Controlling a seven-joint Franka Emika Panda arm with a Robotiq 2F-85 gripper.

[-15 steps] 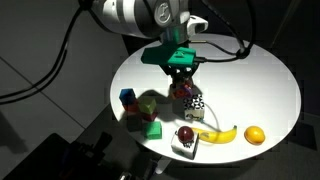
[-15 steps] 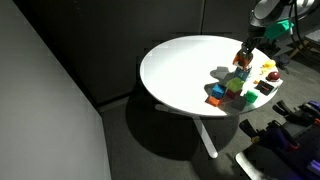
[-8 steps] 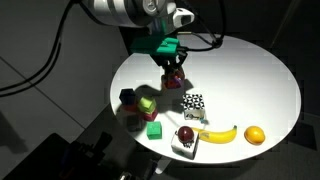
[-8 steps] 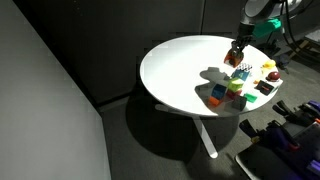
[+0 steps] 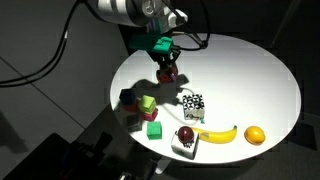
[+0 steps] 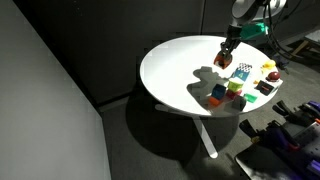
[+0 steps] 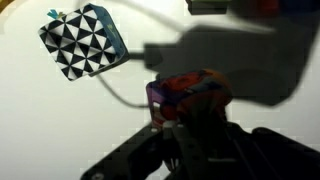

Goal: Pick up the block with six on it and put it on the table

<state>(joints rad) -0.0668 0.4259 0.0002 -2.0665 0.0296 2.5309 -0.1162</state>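
Gripper [image 5: 166, 72]: pinching the block with six on it [image 7: 190, 92] between the jaws, holding it at a bare stretch of the table [image 5: 250, 70]; lifted well clear of the top. Patterned cube [image 5: 192, 103]: lying near, apart from the block, closest of the clutter. Beyond it in an exterior view: sitting well clear, a green cube [image 5: 147, 104], a second green cube [image 5: 154, 129], a dark red block [image 5: 128, 97], a banana [image 5: 218, 134], an orange [image 5: 254, 134].
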